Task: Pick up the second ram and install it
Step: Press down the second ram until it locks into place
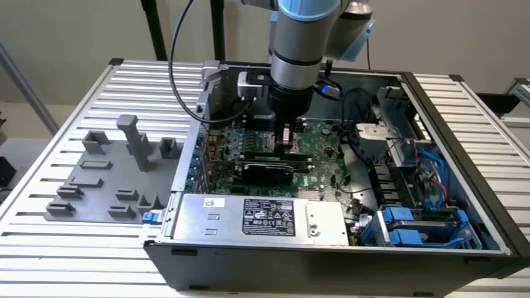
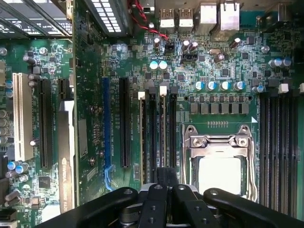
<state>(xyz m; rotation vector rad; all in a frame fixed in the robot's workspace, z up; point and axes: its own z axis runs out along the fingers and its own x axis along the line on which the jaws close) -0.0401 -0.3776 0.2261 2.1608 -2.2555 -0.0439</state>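
Jaws [image 2: 163, 183] clamped edge-on around the second ram [image 2: 163, 133], long axis running 12-to-6, poised directly above the motherboard slots [image 2: 156, 137].

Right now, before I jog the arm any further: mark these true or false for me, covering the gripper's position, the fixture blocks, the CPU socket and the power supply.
1. The gripper is down inside the open computer case, over the motherboard. True.
2. The grey fixture blocks sit inside the case. False: they are on the slatted table, to the exterior view's left of the case.
3. A cooler covers the CPU socket. False: it is bare, with its metal frame showing.
4. The labelled power supply lies in the case. True.
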